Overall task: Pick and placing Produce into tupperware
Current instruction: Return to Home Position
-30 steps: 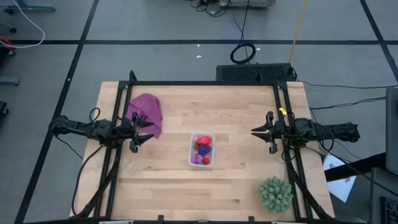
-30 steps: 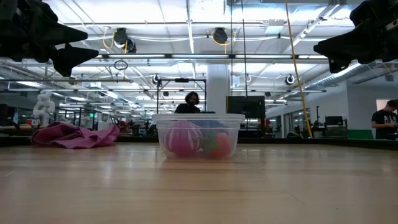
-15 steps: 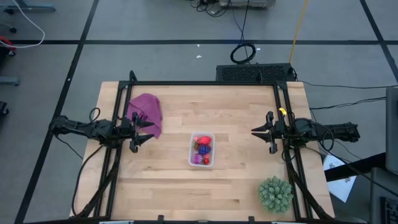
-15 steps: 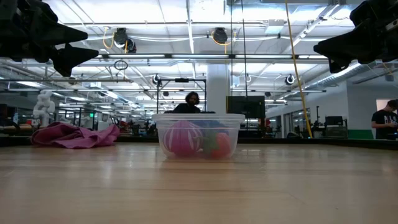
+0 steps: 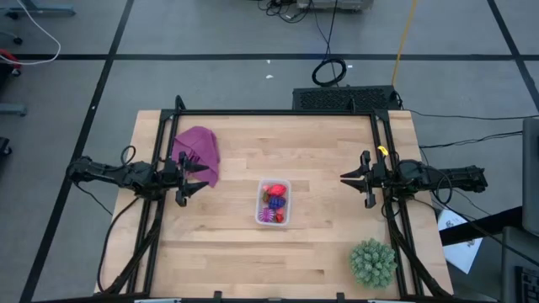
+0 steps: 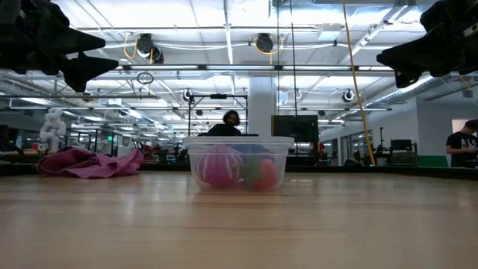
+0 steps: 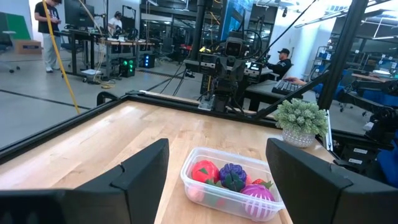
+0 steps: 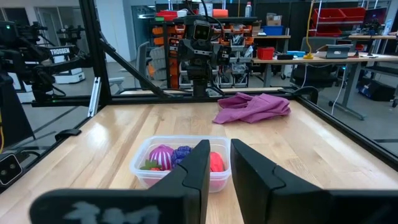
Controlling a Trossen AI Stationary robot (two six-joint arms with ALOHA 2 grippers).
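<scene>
The clear tupperware (image 5: 274,203) stands on its base at the middle of the table. Inside it lies the produce: a red piece (image 7: 205,171), a dark purple one (image 7: 233,176), a spiky magenta one (image 7: 257,199) and small red berries. My left gripper (image 5: 205,178) hangs above the table's left side, open wide, pointing at the tub. My right gripper (image 5: 344,178) hangs above the right side, facing the tub, with a narrow gap between its fingers (image 8: 220,144). Neither touches anything.
A magenta cloth (image 5: 198,151) lies by the far left corner, under and behind my left gripper. A big green spiky potted plant (image 5: 373,263) sits at the near right corner. Black frame rails (image 5: 278,113) run along the far, left and right edges. People stand in the room beyond.
</scene>
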